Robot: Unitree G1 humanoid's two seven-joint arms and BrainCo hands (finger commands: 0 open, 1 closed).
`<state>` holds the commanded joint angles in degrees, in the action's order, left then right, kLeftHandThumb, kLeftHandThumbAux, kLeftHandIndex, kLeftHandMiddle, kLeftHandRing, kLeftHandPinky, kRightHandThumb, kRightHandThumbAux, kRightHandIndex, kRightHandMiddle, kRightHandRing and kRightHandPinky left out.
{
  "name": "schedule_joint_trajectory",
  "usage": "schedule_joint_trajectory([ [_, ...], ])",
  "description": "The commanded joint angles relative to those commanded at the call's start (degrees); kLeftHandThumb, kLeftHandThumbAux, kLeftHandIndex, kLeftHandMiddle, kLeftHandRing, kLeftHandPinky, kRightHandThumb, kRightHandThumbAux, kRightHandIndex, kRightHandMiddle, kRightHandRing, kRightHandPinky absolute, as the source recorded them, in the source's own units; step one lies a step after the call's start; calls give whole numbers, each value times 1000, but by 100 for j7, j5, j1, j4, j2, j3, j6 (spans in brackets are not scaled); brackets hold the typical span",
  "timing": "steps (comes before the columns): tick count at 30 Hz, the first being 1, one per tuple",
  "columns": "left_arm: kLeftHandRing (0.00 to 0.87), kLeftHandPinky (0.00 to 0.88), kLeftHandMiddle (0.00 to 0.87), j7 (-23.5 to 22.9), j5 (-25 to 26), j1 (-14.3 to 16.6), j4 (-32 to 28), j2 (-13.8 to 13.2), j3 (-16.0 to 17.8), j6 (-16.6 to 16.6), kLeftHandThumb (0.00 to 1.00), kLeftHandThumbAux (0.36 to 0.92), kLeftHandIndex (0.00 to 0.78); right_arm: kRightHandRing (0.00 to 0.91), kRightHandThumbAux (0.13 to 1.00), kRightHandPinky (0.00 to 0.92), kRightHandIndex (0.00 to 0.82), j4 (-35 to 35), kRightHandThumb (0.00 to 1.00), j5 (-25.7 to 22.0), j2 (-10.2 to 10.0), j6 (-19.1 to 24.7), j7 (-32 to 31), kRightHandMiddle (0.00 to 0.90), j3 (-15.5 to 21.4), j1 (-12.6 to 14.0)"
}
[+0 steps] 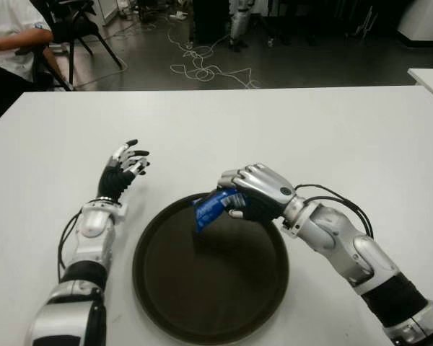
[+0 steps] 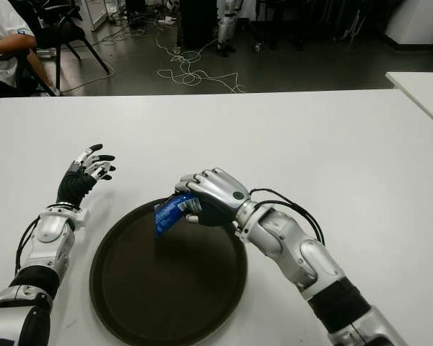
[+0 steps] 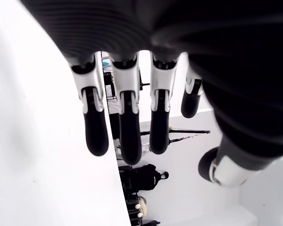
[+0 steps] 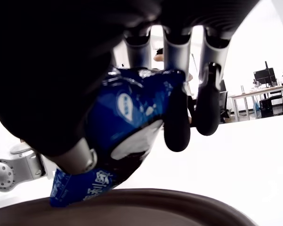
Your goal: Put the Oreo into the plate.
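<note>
A blue Oreo packet [image 1: 211, 207] hangs over the far part of the round dark brown plate [image 1: 224, 303], held by my right hand [image 1: 249, 193]. The fingers of that hand are curled around the packet [image 4: 127, 122], whose lower end dangles just above the plate's rim [image 4: 179, 209]. My left hand [image 1: 123, 169] shows to the left of the plate over the white table [image 1: 289, 130], fingers [image 3: 127, 127] spread and holding nothing.
A person sits on a chair [image 1: 79, 29] beyond the table's far left corner. Cables [image 1: 202, 68] lie on the floor behind the table. Another white table's corner [image 1: 429, 79] shows at the far right.
</note>
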<state>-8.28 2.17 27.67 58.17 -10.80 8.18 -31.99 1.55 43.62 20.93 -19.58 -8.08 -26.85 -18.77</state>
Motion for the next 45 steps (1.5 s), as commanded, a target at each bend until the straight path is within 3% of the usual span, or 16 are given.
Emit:
schedule_joint_trajectory([
  [9,352,398,313,-87,65,-9,-19,8,8,-1,299,624,155,713,731,707,428,287,694,-245,-7,-510,123,707,47,-42],
  [13,349,391,313,-80,70,-19,-53,15,3,18,302,621,156,603,734,586,422,514,689,-277,-31,-855,400,594,74,-59],
  [17,341,382,307,-49,64,-20,-61,22,4,42,304,621,148,335,745,305,400,799,667,-215,-42,-1113,642,337,59,-99],
  [20,340,384,307,-54,63,-15,-42,19,4,35,313,624,146,206,762,186,197,844,218,-146,-17,-1107,575,213,31,-141],
  [23,341,387,308,-58,64,-13,-35,18,5,32,319,626,145,139,754,124,111,862,71,-119,-11,-1106,550,149,23,-158],
  [32,340,386,308,-54,55,-6,-27,27,-2,-1,333,639,146,38,719,49,22,934,2,196,70,-907,392,36,-80,-284],
  [45,341,381,313,31,19,-1,-34,27,-34,40,304,634,157,19,744,55,16,936,0,426,52,-581,362,10,-86,-340],
])
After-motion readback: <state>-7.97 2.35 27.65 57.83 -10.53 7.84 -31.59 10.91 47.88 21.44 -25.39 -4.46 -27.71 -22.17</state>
